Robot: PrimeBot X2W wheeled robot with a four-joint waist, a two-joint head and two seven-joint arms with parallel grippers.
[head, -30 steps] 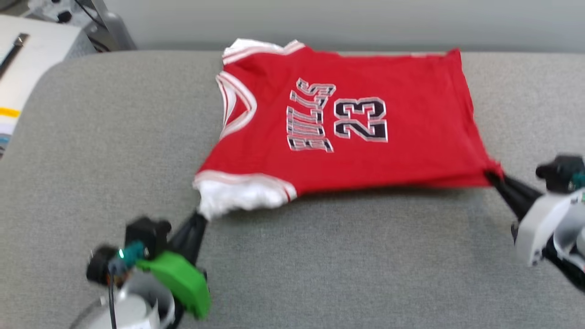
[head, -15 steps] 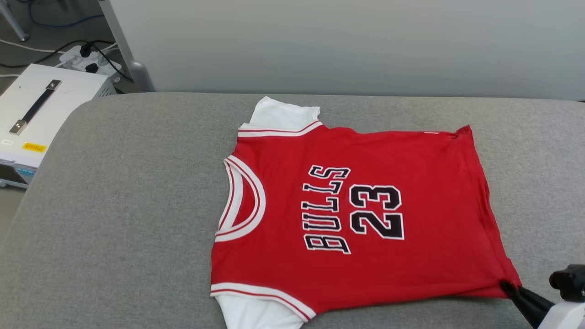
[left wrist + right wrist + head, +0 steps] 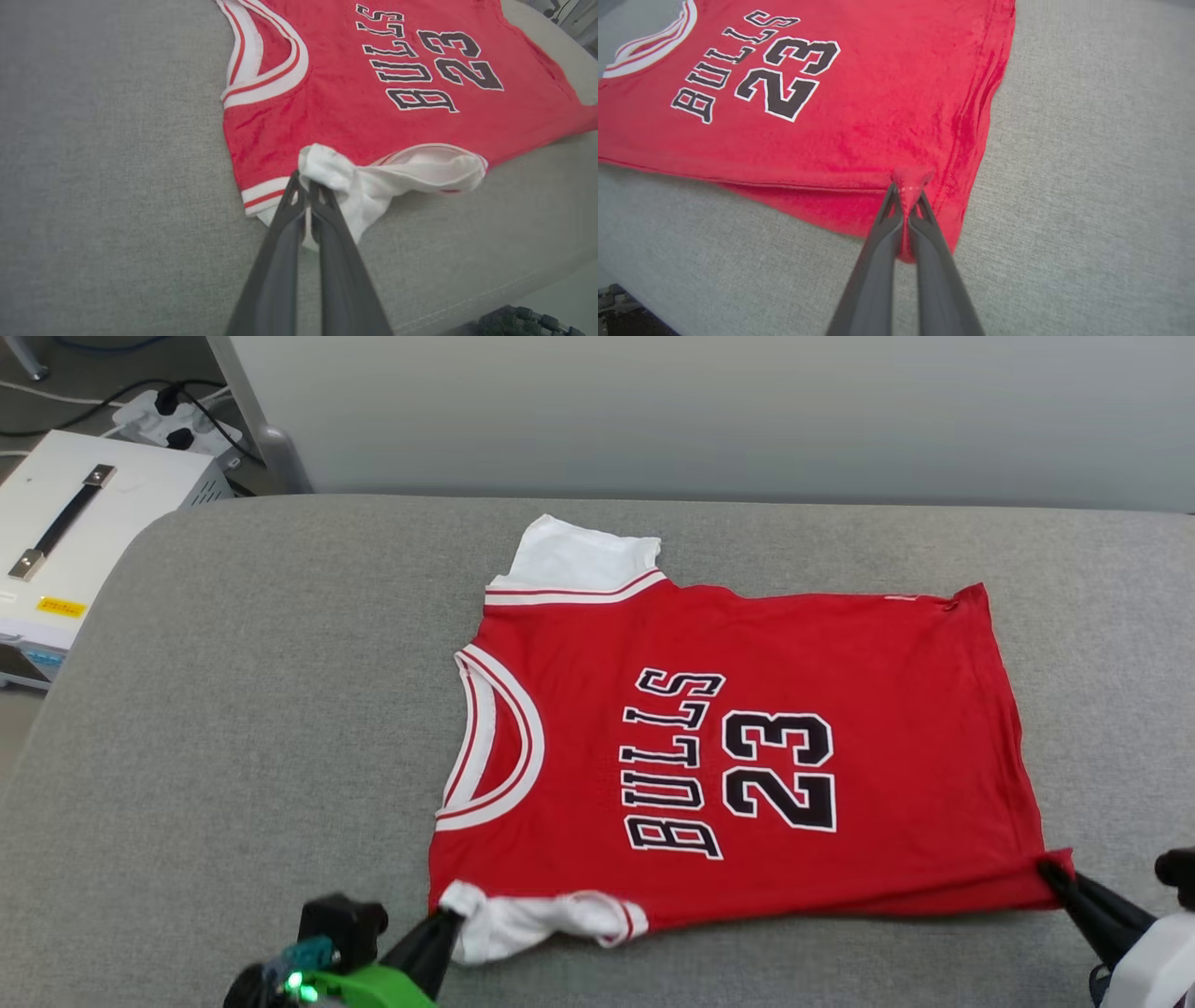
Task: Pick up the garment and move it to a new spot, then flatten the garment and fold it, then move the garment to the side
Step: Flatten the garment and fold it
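Starting to fold the garment point(image 3: 747, 728), we have the left gripper point(image 3: 304, 183) clamped on its white sleeve point(image 3: 420, 170), the right gripper point(image 3: 906, 193) on its hem corner point(image 3: 911, 178); carry the near edge up and over the lettering point(image 3: 677, 761).

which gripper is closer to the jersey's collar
Left. The left gripper is shut on the white sleeve, close to the collar; the right gripper is shut on the red hem corner, at the far end of the jersey.

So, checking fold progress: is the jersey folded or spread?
Spread: the garment lies flat, whole front and lettering showing; only the near sleeve is bunched.
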